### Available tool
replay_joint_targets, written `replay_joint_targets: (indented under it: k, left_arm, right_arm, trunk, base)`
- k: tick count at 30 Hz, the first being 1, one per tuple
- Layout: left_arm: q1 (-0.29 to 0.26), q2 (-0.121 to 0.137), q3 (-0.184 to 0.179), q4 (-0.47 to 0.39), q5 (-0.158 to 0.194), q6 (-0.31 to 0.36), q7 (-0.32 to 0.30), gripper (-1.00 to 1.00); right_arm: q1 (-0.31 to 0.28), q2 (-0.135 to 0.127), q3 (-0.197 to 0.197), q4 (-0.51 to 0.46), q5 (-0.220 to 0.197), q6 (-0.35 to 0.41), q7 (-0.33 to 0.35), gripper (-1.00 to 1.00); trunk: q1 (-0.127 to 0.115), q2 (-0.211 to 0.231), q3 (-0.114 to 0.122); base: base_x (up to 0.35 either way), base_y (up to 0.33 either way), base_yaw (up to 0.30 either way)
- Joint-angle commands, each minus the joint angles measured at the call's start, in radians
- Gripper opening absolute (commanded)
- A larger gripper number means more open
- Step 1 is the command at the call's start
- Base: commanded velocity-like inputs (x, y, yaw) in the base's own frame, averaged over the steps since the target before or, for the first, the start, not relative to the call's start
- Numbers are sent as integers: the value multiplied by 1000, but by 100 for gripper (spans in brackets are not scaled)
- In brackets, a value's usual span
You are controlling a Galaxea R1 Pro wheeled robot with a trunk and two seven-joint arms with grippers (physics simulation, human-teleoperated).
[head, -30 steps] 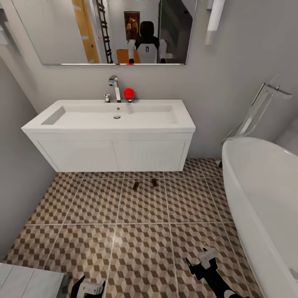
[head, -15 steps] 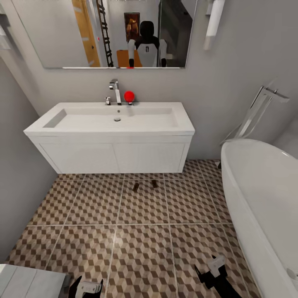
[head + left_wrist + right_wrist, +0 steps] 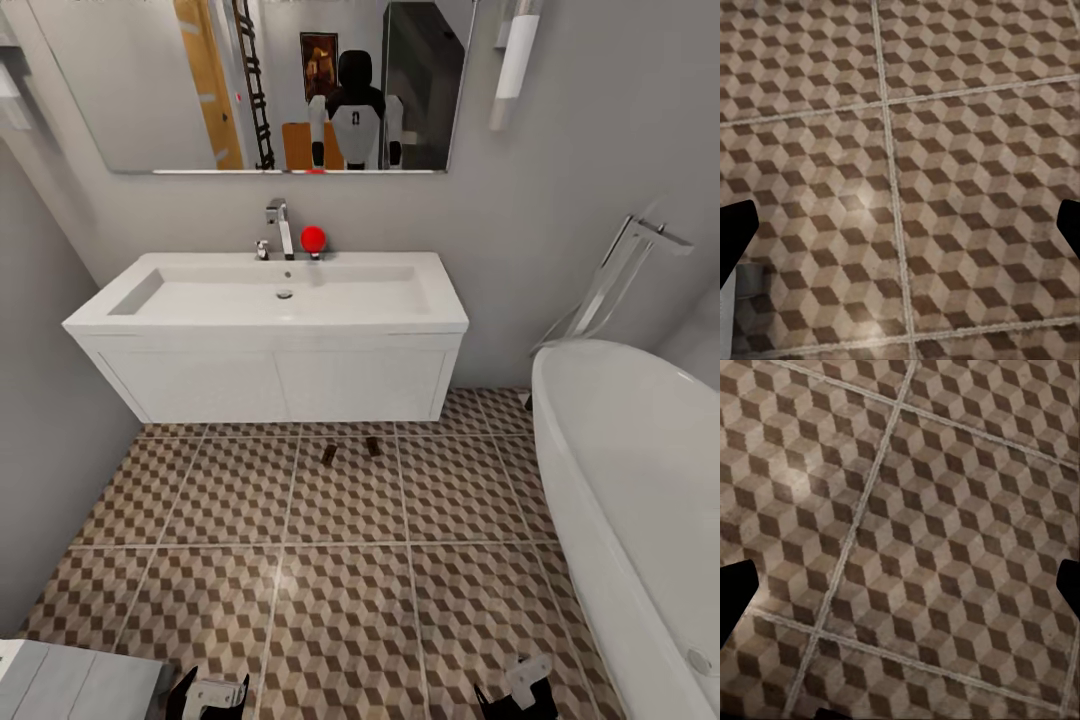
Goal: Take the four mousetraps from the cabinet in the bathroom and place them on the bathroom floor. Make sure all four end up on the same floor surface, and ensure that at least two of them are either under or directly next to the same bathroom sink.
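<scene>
Dark brown mousetraps [image 3: 328,453] by sink [image 3: 270,300], far from right pincer [image 3: 515,700]

Grey walls [image 3: 560,150], a wide mirror [image 3: 250,85] and a white bathtub [image 3: 640,480] at the right.

Open floor: you have the bathroom floor [image 3: 340,600] bare and wide between both grippers and the vanity; both wrist views show plain tiles between spread fingers
Ahead: the sink [image 3: 270,300] on its wall-hung vanity blocks you at trunk height; a low gap runs beneath it
Floor obstacles: two mousetraps [image 3: 328,454] lie close together just before that gap; pass either side
Right side: the bathtub [image 3: 640,500] walls you in
Left side: grey wall [image 3: 50,440] close; a pale unit [image 3: 70,685] at the lower corner
</scene>
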Motion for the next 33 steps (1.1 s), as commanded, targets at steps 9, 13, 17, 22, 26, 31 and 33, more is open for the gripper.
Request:
replay_joint_targets:
  k: [9,13,17,22,26,31,33]
  left_arm:
    - [-2,0,-5,4,-2,-6,3,100]
    - [-2,0,-5,4,-2,-6,3,100]
    - [-1,0,-5,4,-3,-7,3,100]
    - [-1,0,-5,4,-3,-8,2,100]
    - [0,-1,-5,4,-2,-8,3,100]
    - [0,0,-5,4,-2,-7,3,100]
    - [0,-1,-5,4,-3,-7,3,100]
  right_arm:
    - [0,11,-5,0,-70,22,0,100]
    - [0,11,-5,0,-74,23,0,100]
    - [0,11,-5,0,-76,23,0,100]
    - [0,12,-5,0,-76,24,0,100]
    - [0,12,-5,0,-76,24,0,100]
    - [0,12,-5,0,-76,24,0,100]
    - [0,12,-5,0,-76,24,0,100]
  trunk:
    - [-8,14,6]
    - [-8,14,6]
    - [-8,14,6]
    - [-8,14,6]
    - [-15,28,12]
    - [-35,63,28]
    - [-42,77,34]
  base:
    - [0,0,0]
    - [0,0,0]
    - [0,0,0]
    - [0,0,0]
    - [0,0,0]
    - [0,0,0]
    - [0,0,0]
